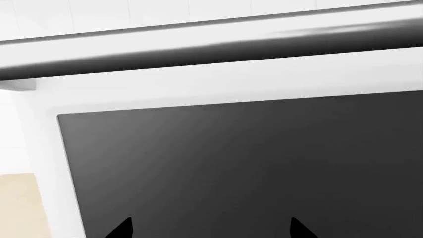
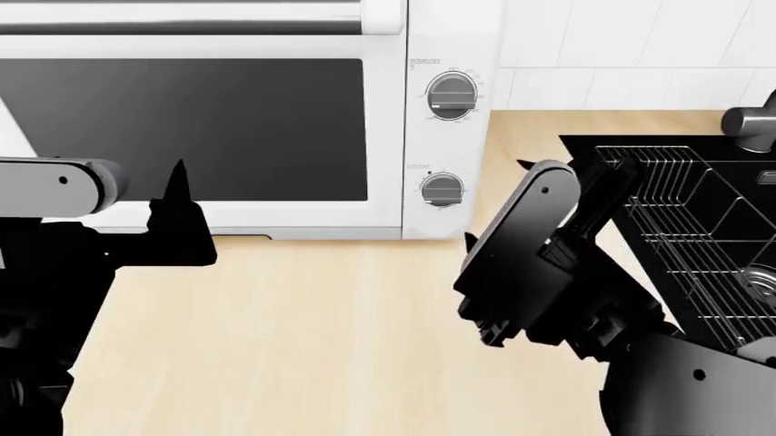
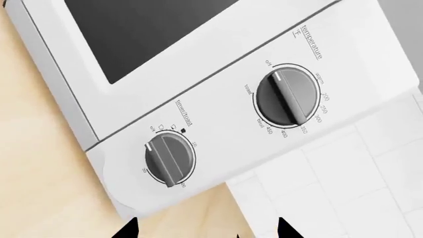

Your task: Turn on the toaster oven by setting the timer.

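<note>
Ahead, toaster oven sits on wooden counter, my view. Left gripper faces glass door, fingers spread, apart. Right gripper spread wide, just short of timer knob, not touching.

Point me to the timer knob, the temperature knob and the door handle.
timer knob (image 3: 170,159), right wrist view, on its grip bar.
temperature knob (image 3: 287,97), right wrist view, on its grip bar.
door handle (image 1: 198,47), left wrist view, mid-bar.

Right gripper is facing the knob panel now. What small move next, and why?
Probably ease the right gripper forward onto the timer/toast knob, the lower of the toaster oven's two. Its pointer sits at off, and the open fingertips show no contact.
</note>
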Robot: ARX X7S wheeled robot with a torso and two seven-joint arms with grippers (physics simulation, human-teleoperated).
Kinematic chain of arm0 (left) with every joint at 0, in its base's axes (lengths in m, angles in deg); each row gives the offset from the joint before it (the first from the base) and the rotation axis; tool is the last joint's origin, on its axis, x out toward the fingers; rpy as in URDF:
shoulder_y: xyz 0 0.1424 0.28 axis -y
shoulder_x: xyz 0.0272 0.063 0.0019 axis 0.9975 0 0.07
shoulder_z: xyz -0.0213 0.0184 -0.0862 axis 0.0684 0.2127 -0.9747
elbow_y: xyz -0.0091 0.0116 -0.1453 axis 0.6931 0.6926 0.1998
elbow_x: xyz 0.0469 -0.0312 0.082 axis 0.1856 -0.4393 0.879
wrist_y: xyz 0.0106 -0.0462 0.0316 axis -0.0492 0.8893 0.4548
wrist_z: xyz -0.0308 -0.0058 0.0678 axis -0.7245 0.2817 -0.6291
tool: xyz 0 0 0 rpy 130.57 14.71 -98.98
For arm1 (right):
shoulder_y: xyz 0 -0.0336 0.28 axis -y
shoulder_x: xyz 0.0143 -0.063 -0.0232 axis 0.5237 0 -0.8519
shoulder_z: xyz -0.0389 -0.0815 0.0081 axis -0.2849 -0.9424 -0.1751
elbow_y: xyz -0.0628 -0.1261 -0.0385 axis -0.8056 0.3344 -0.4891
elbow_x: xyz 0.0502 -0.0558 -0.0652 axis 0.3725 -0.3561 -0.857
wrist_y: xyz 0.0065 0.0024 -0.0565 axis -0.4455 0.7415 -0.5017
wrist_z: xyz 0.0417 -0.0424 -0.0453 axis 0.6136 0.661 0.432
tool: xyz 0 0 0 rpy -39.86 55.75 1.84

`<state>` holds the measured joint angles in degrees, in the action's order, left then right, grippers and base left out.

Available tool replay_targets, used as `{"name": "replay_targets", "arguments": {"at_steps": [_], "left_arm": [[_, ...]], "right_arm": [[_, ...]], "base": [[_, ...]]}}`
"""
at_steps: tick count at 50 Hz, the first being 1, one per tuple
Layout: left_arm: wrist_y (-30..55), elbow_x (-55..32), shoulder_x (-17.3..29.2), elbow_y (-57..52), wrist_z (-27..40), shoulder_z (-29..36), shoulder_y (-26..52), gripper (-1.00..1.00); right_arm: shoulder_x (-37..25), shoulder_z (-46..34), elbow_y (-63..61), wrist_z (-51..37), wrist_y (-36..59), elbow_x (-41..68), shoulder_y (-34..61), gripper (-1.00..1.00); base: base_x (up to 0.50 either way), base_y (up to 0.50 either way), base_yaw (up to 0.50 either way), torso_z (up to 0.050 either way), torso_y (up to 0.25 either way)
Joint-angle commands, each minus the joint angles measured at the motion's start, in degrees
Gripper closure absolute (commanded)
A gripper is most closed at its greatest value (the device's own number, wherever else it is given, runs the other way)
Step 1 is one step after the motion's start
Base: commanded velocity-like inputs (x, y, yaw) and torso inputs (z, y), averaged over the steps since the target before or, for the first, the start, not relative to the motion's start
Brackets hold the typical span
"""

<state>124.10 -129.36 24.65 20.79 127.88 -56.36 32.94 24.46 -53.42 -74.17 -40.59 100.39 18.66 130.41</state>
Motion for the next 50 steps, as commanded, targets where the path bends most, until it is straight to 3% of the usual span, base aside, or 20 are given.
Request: {"name": "replay_targets", "arguments": {"at_steps": [1,35,50], "left_arm": [[-0.2,0.0,0.1,0.0,0.0,0.1,0.0,-1.00],[-1.7,-0.5,1.0,0.0,0.3,0.4,-0.9,-1.00],[-2.1,-0.3,1.2,0.2,0.4,1.0,-0.8,-1.00]], "right_arm": [[0.2,-0.7,0.4,-0.9,0.6,-0.1,0.5,-1.00],[5.8,-6.1,0.3,-2.9,9.3,5.4,9.4,-1.00],[8.4,-7.2,3.4,-8.2,11.3,15.7,14.9,-1.00]], "base": [[0.00,0.00,0.00,0.000,0.000],[0.00,0.00,0.00,0.000,0.000],[0.00,0.00,0.00,0.000,0.000]]}}
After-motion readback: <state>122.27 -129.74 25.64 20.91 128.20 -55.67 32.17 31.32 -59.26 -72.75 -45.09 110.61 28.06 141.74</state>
